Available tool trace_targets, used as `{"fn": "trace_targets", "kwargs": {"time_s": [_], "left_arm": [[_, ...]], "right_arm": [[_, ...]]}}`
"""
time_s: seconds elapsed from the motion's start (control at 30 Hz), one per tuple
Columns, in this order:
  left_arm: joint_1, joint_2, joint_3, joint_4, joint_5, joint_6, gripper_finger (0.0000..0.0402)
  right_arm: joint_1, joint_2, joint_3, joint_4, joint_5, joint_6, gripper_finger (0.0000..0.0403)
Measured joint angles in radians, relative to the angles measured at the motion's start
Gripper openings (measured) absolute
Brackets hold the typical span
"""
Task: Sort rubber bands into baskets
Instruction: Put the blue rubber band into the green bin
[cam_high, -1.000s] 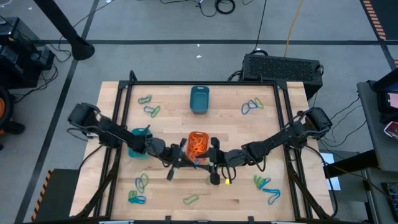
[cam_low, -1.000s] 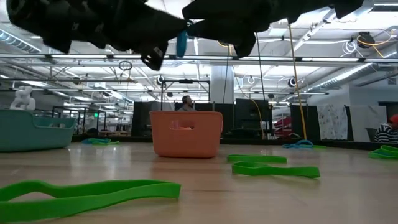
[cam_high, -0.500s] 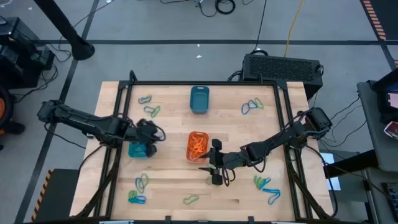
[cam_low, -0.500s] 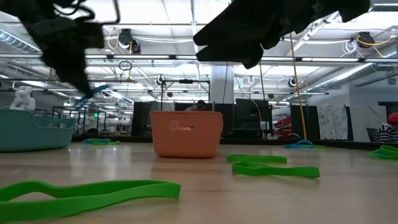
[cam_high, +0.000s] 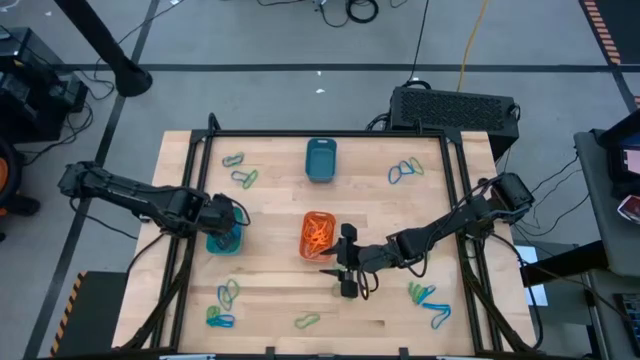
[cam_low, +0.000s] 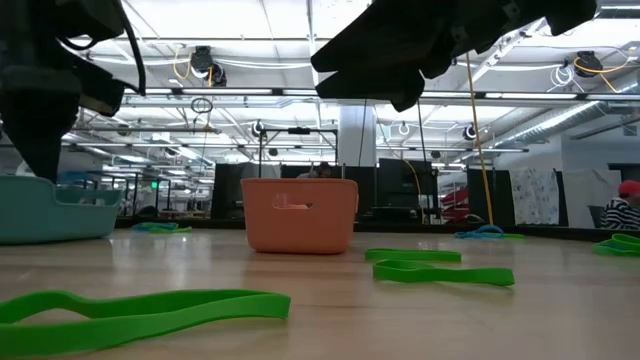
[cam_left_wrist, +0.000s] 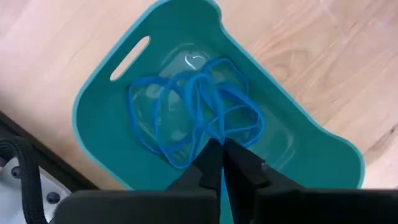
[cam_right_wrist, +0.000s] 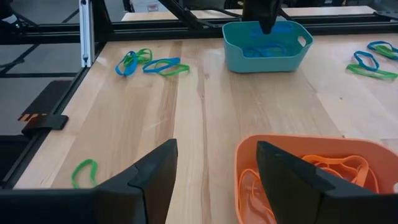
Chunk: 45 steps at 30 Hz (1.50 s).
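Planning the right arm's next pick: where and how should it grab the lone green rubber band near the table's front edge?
Judging by its pose, the green band lies flat as a long narrow loop with bare wood around it. Best come straight down with the open right gripper and pinch across its narrow middle, both strands together; a sideways approach would likely just push it along.

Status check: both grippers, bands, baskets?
Left gripper shut, over turquoise basket with blue bands. Right gripper open beside orange basket. Nothing blocking.

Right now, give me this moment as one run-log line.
left tool: shut, over turquoise basket holding blue bands | right tool: open, empty, beside orange basket | loose bands on table
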Motion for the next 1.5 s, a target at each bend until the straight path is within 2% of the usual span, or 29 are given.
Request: {"fn": "trace_targets", "kwargs": {"time_s": [0.43,0.8,0.93,1.07,1.23,1.37,1.5], "left_arm": [[-0.001,0.000,0.000,-0.003,0.047,0.043,0.0090],[-0.001,0.004,0.000,-0.001,0.053,0.051,0.0096],[-0.002,0.004,0.000,0.048,0.034,0.061,0.0096],[-0.028,0.004,0.000,0.192,-0.028,0.133,0.0096],[-0.066,0.005,0.000,0.450,-0.201,0.313,0.0096],[-0.103,0.004,0.000,0.685,-0.281,0.474,0.0096],[-0.144,0.004,0.000,0.875,-0.281,0.631,0.0096]], "right_arm": [[0.000,0.000,0.000,-0.022,0.000,0.004,0.0210],[0.000,-0.001,0.000,-0.035,0.000,0.004,0.0210],[0.001,-0.020,-0.002,-0.098,-0.001,0.013,0.0210],[0.001,-0.110,0.043,-0.320,-0.002,0.073,0.0210],[0.005,-0.226,0.173,-0.782,-0.013,0.269,0.0210],[0.032,-0.268,0.242,-1.076,-0.173,0.545,0.0210],[0.114,-0.271,0.247,-1.192,-0.302,0.750,0.0210]]}}
